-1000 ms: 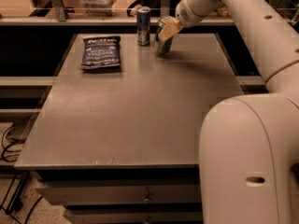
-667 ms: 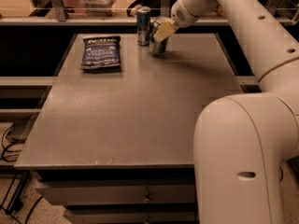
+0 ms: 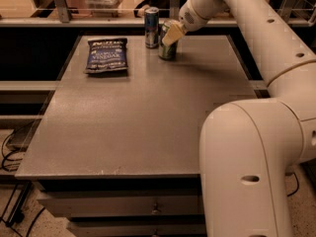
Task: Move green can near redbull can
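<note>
Releasing green can (image 3: 167,50), tool (image 3: 169,34) beside redbull can (image 3: 151,27); labels unreadable.

Colours on grey table (image 3: 143,132).
Cream gripper (image 3: 170,34) releases green can (image 3: 167,52) beside blue-and-silver redbull can (image 3: 151,28); chip bag (image 3: 106,56) dark blue, white lettering.

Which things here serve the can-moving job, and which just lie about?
In the job: green can; redbull can beside it; end effector letting go of the green can's top.
Lying about: blue chip bag, on the table.
</note>
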You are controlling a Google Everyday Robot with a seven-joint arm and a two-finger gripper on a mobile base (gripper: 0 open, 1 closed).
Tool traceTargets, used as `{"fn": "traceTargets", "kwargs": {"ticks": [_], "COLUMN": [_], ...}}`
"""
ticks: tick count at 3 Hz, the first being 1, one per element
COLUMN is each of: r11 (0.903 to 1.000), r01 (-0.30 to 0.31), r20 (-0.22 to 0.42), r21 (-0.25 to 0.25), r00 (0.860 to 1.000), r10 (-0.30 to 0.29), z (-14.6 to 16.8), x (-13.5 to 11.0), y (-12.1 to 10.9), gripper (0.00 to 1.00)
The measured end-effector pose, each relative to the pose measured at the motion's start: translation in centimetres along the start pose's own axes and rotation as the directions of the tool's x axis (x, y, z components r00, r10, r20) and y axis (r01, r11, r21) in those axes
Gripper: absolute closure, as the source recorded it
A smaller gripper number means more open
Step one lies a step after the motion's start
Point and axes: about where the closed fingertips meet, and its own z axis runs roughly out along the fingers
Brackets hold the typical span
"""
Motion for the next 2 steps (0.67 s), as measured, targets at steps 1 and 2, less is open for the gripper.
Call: {"fn": "traceTargets", "kwargs": {"ticks": [1, 2], "r11": [1.0, 1.0], "r01": [0.003, 0.003], "r20": [0.013, 0.014], "r21": [0.009, 0.009], "r00": [1.0, 1.0], "r10": [-0.003, -0.003], "z": [-0.61, -0.64], "x": [-0.22, -0.24], "y": [-0.17, -0.18], "gripper": [0.0, 0.0]}}
